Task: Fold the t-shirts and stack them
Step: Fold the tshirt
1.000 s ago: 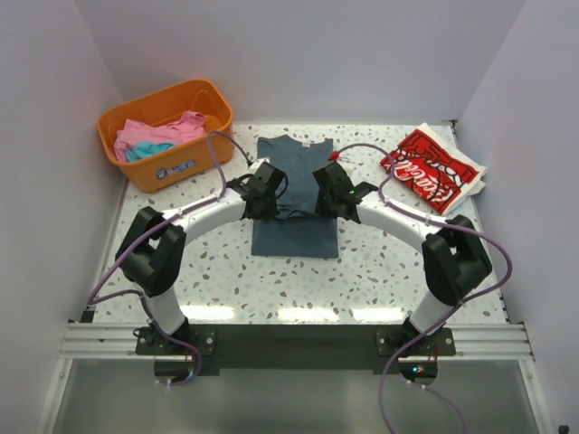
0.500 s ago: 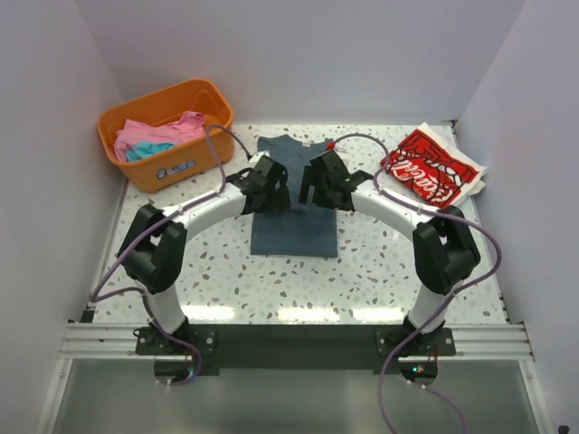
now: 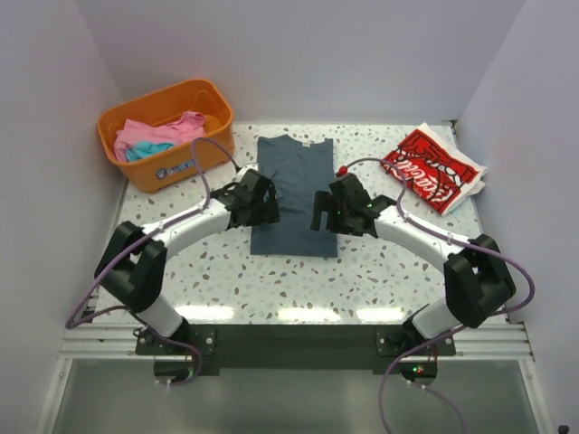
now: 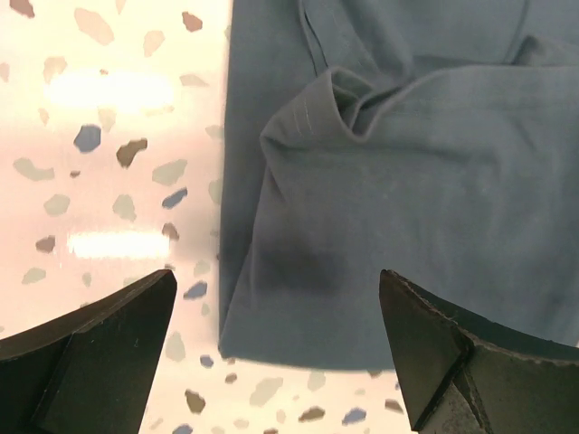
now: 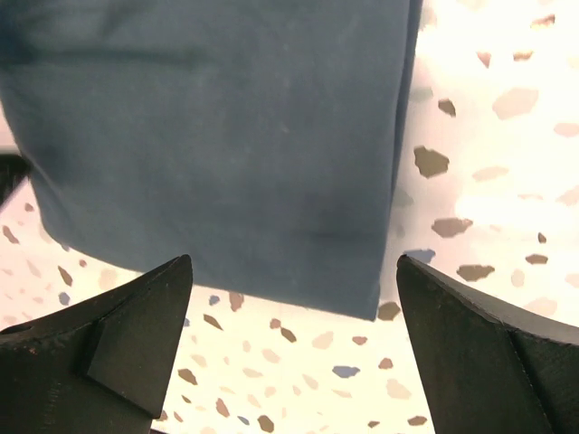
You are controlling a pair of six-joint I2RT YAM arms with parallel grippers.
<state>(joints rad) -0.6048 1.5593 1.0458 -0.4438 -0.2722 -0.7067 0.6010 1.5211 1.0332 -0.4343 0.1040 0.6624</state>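
The pink t-shirt point(image 3: 145, 136) and the turquoise t-shirt point(image 3: 136, 152) lie bunched in the orange basket point(image 3: 158, 93) at the far left corner of the speckled surface point(image 3: 271, 280). Toward the middle, the left tool point(image 4: 280, 353) hangs with its fingers spread wide over the near left corner of the slate-blue t-shirt point(image 3: 294, 172), which lies flat as a long narrow rectangle, collar at the far end. The right tool point(image 5: 294, 334), equally agape, hangs over the near right corner. The red t-shirt point(image 3: 432, 167) lies folded at far right.
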